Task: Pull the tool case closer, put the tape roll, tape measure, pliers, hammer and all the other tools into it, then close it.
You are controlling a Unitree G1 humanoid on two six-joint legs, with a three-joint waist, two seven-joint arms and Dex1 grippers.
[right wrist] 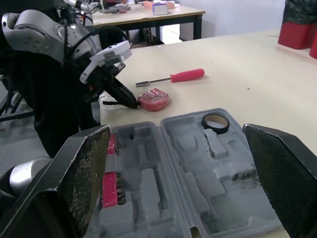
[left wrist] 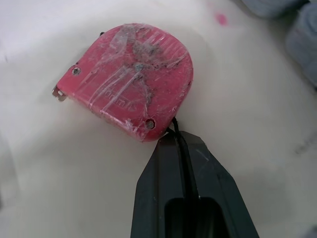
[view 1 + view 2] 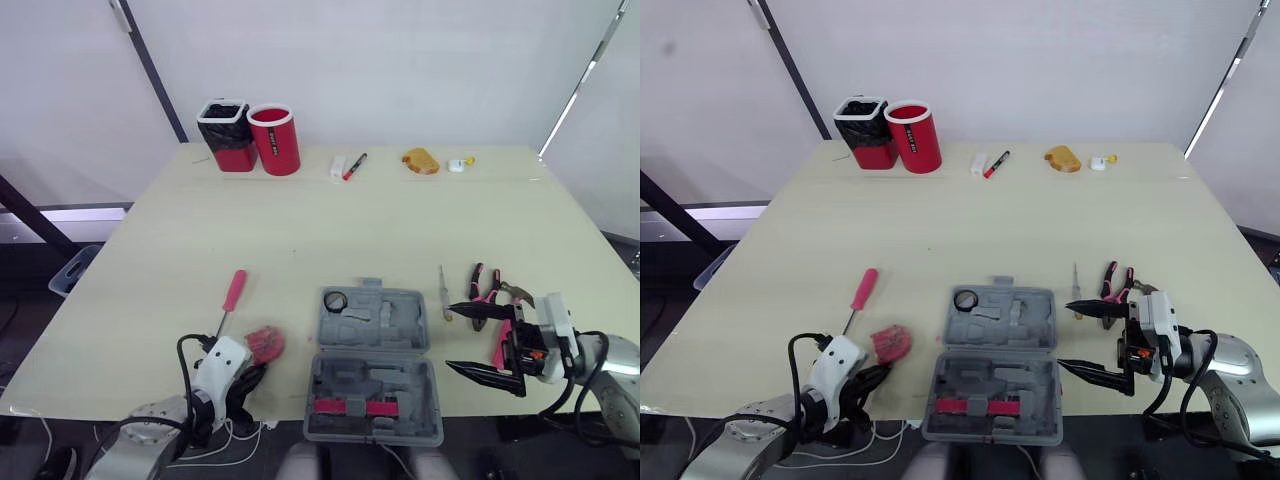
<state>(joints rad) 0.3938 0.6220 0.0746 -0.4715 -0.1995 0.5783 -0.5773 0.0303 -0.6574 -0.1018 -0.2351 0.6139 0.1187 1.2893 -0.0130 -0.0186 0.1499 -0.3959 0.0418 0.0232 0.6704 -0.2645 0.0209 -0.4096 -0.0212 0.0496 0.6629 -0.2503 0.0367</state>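
- The case (image 3: 372, 365) is lying open at the near edge of the table (image 3: 300, 230), in the middle, with both grey halves facing up.
- The tape roll (image 3: 335, 301) is sitting in the far half, in its far-left corner.
- A red strip (image 3: 350, 407) is lying in the near half.
- The left gripper (image 2: 173, 144) is keeping its fingers (image 2: 198, 188) pressed together, with the tip touching the edge of the red tape measure (image 3: 264, 343).
- The tape measure is lying flat on the table, just left of the case.
- A pink screwdriver (image 3: 231, 297) is lying beyond the tape measure, apart from it.
- The right gripper (image 3: 478, 342) is hovering just right of the case with its fingers spread wide, gripping nothing.
- The pliers (image 3: 486, 290), with pink handles, are lying on the table just beyond that gripper.
- A thin tool (image 3: 443, 292) is lying between the pliers and the case.
- A red bin (image 3: 224, 135), a red cup (image 3: 275, 140), a marker (image 3: 354, 166) and an orange thing (image 3: 421, 160) are standing or lying along the far edge.
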